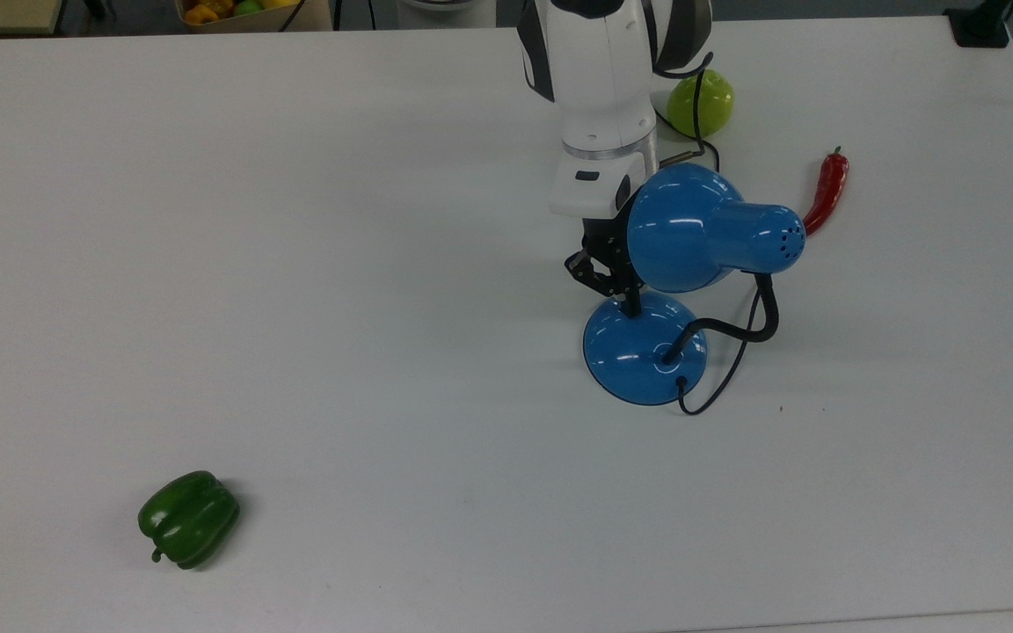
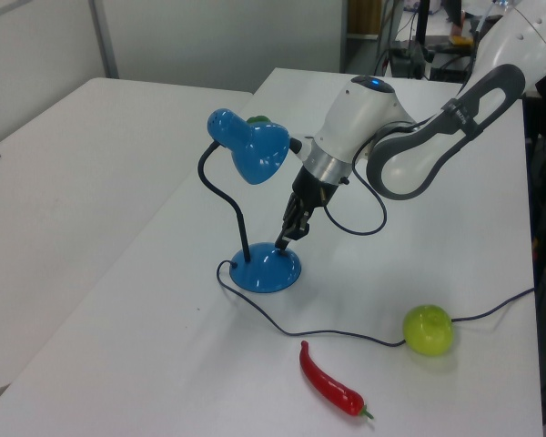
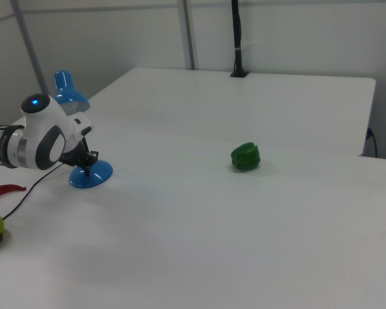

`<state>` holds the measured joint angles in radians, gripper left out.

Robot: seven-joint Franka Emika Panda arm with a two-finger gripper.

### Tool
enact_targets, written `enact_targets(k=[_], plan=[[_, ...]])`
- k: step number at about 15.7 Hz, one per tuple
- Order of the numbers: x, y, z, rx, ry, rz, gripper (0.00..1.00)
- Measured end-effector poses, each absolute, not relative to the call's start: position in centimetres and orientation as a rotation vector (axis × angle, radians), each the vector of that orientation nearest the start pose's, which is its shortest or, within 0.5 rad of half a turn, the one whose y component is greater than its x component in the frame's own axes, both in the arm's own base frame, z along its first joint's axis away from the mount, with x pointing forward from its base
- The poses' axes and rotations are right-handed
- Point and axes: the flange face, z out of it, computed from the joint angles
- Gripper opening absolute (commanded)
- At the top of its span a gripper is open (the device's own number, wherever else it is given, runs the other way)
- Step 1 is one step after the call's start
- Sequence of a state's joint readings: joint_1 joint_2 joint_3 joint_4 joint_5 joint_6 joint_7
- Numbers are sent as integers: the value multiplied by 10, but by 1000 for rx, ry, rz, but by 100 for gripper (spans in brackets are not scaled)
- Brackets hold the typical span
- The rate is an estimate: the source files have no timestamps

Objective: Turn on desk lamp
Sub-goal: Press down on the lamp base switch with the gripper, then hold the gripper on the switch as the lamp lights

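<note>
The desk lamp stands right of centre on the white table, with its glossy blue shade (image 1: 700, 230) on a black gooseneck (image 1: 753, 330) over the round blue base (image 1: 643, 360). My gripper (image 1: 630, 308) points down, fingers shut together, tip touching the far rim of the base where it covers the switch. In the left view the gripper (image 2: 280, 244) meets the base (image 2: 266, 270) below the shade (image 2: 255, 150). The right view has the gripper (image 3: 87, 168) at the base (image 3: 90, 176). No glow comes from the shade.
A green bell pepper (image 1: 188, 517) lies near the front left. A green apple (image 1: 700, 101) and a red chili (image 1: 827, 192) lie behind and right of the lamp. The lamp's black cord (image 2: 328, 332) runs across the table past the apple (image 2: 428, 330).
</note>
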<state>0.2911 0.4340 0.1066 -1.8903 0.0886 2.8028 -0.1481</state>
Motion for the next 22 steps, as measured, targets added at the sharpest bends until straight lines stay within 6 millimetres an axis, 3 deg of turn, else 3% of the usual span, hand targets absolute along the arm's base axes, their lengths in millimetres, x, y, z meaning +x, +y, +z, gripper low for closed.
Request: enact_targets(k=[15, 22], plan=[[623, 258, 321, -2823, -665, -734, 0], [624, 255, 328, -2821, -657, -751, 0]])
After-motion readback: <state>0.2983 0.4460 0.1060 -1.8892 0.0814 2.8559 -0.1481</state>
